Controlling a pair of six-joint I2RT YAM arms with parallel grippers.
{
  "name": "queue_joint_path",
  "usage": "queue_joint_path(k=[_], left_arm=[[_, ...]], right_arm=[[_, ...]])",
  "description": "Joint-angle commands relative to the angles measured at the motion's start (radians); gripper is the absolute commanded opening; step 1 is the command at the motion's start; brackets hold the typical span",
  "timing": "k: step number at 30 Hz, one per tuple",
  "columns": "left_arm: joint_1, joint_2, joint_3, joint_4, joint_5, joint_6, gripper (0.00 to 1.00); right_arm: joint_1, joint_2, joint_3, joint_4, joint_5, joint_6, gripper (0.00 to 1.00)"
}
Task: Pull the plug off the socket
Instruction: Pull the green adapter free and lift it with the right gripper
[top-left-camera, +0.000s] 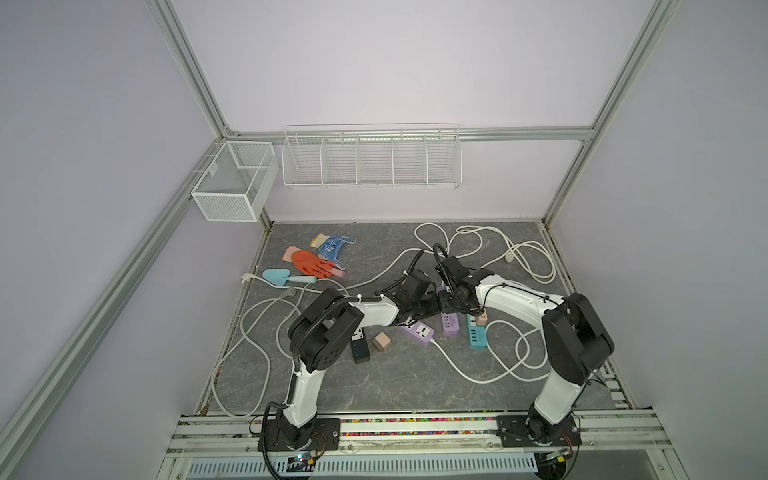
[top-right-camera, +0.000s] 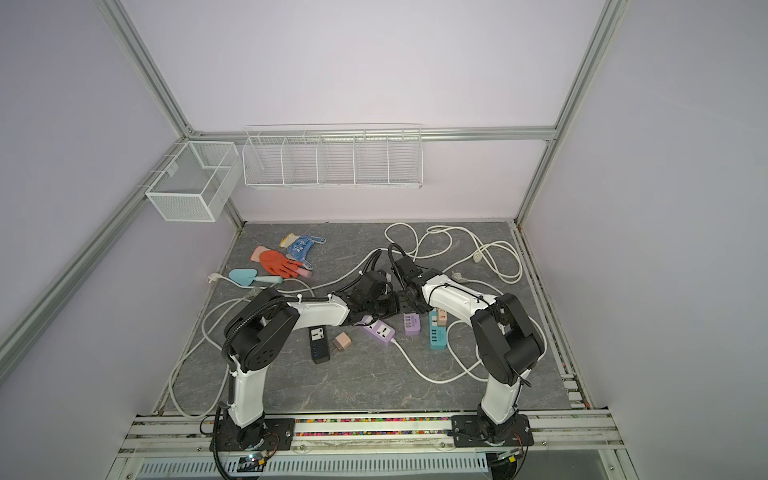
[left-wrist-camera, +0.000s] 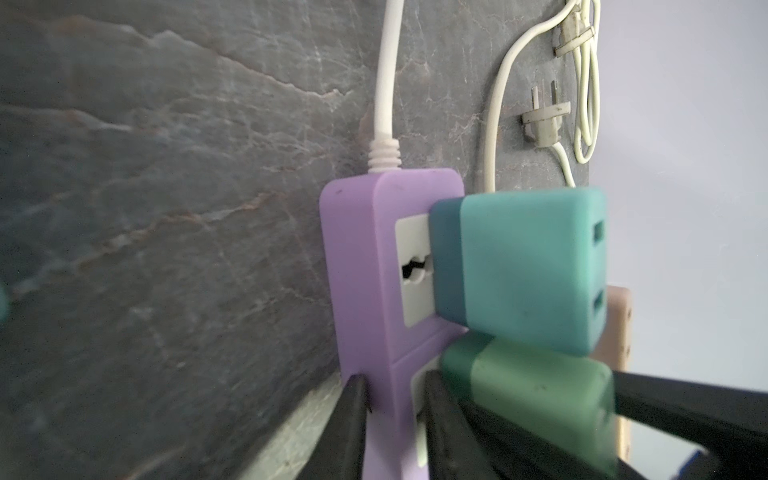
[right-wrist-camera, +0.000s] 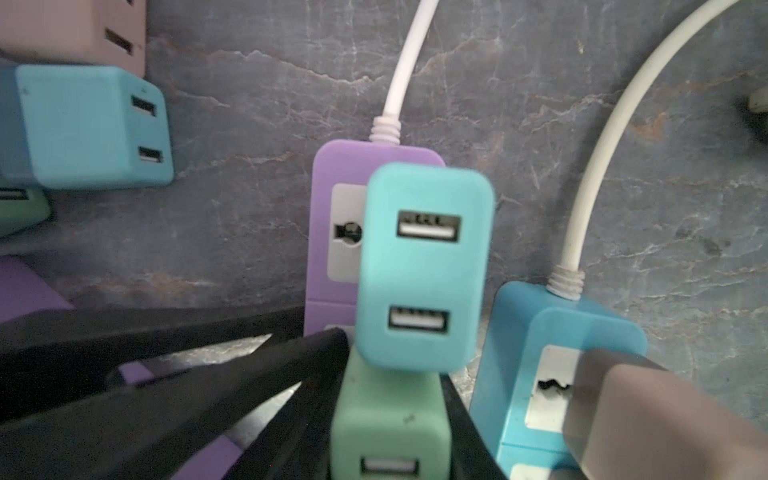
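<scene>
1. The green plug (right-wrist-camera: 390, 424) you are after sits on the purple power strip (right-wrist-camera: 332, 166). It is in the socket next to the one that holds a teal plug (right-wrist-camera: 424, 266). In the left wrist view its dark base (left-wrist-camera: 457, 357) meets the strip's white socket plate. You cannot tell how deep its prongs sit.
2. Your right gripper (right-wrist-camera: 395, 386) is closed on the green plug, with a black finger on either side of it.
3. Your left gripper (left-wrist-camera: 392, 378) is closed narrowly across the purple power strip's body, just beside the green plug.
4. In both top views your two grippers meet near the middle of the table (top-left-camera: 374, 382). The strip's USB end (top-left-camera: 451, 324) (top-right-camera: 411, 324) shows from under them.
5. Just to the right lies a blue power strip (top-left-camera: 477, 338) with a pink plug (top-left-camera: 481, 319) in it. A second purple strip (top-left-camera: 417, 332) lies just to the left.
6. Further left you have a tan charger cube (top-left-camera: 381, 343) and a black power strip (top-left-camera: 360, 349).
7. White cables (top-left-camera: 257, 332) loop across the table on both sides.
8. At the far left lie an orange glove (top-left-camera: 309, 264), a blue glove (top-left-camera: 332, 247) and a trowel (top-left-camera: 276, 277).
9. Wire baskets (top-left-camera: 370, 160) hang on the back wall.
</scene>
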Motion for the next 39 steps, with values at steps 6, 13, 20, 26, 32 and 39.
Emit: queue_joint_path(k=[6,13,20,26,32,39], left_arm=[[-0.026,0.086,-0.066,-0.255,-0.015,0.015,0.24],[-0.022,0.089,-0.077,-0.246,-0.015,0.007,0.24],[-0.023,0.097,-0.073,-0.238,-0.005,0.008,0.23],[-0.024,0.087,-0.079,-0.232,-0.007,0.012,0.22],[-0.025,0.074,-0.067,-0.235,-0.014,0.027,0.22],[-0.024,0.030,-0.004,-0.242,-0.021,0.062,0.22]], right_arm=[[0.033,-0.046,-0.036,0.212,-0.099,0.019,0.07],[0.016,-0.063,-0.009,0.147,-0.032,-0.001,0.07],[-0.038,-0.091,-0.056,0.189,-0.181,0.037,0.07],[-0.001,-0.093,-0.055,0.149,-0.062,0.028,0.07],[-0.034,-0.183,-0.061,0.114,-0.053,-0.004,0.07],[-0.057,-0.292,-0.107,0.110,-0.085,-0.010,0.08]])
